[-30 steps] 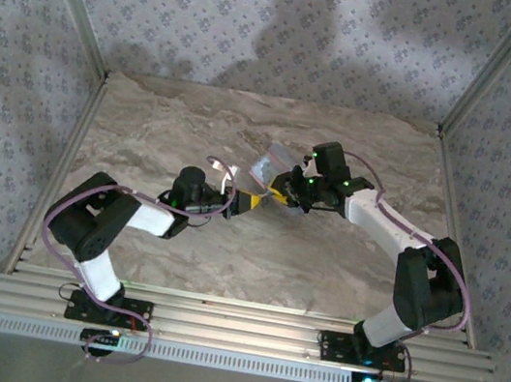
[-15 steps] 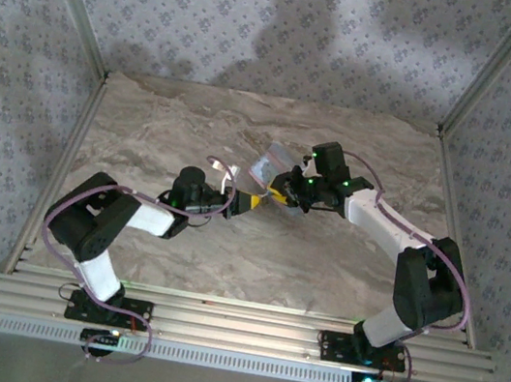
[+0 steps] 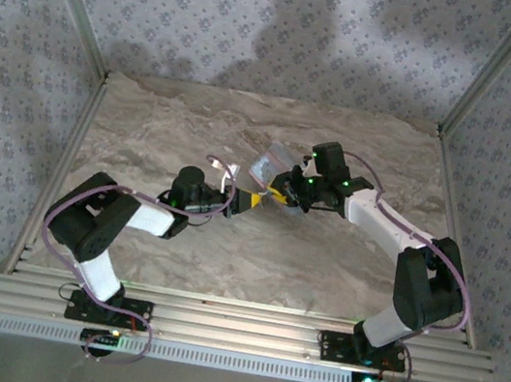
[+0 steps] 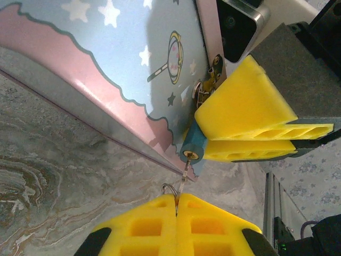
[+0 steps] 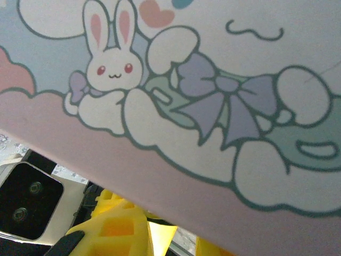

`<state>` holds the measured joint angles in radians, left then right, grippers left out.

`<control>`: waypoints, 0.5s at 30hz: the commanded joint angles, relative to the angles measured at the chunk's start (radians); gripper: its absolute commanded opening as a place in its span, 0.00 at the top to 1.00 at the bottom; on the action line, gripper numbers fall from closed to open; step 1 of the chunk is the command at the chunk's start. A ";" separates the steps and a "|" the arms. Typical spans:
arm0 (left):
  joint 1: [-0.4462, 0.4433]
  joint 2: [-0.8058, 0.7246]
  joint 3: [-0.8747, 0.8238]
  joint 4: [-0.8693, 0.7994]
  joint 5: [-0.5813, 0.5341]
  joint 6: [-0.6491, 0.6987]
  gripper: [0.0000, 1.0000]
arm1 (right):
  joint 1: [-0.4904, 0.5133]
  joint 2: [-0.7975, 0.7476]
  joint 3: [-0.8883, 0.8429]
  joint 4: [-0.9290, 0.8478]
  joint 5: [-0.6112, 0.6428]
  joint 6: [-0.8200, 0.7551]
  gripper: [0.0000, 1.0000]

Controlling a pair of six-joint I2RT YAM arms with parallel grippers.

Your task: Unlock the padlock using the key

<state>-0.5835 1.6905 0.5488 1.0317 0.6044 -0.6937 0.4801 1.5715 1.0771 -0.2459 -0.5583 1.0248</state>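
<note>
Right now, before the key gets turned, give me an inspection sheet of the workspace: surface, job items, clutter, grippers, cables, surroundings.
Surface: marbled table.
Job's things: key shank meets the keyhole of the small blue padlock, which sits at the edge of the pale blue box.
Clutter: nothing seen.
Grippers: left gripper shut on the key; right gripper shut on the padlock.
Cables: purple cable looped along each arm.
Surroundings: patterned walls, aluminium frame.

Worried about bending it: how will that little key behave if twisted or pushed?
The key looks wire-thin, so it probably bends under sideways push. Its tip sits in the padlock, so gentle twisting seems safest. The left gripper pinches only its end, so it may slip.
</note>
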 commanded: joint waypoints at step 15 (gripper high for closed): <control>-0.001 0.009 0.031 0.102 0.037 -0.031 1.00 | 0.021 0.001 0.001 0.021 -0.028 0.008 1.00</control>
<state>-0.5827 1.6928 0.5488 1.0458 0.6113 -0.7197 0.4824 1.5715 1.0775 -0.2401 -0.5571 1.0325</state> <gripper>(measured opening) 0.048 0.182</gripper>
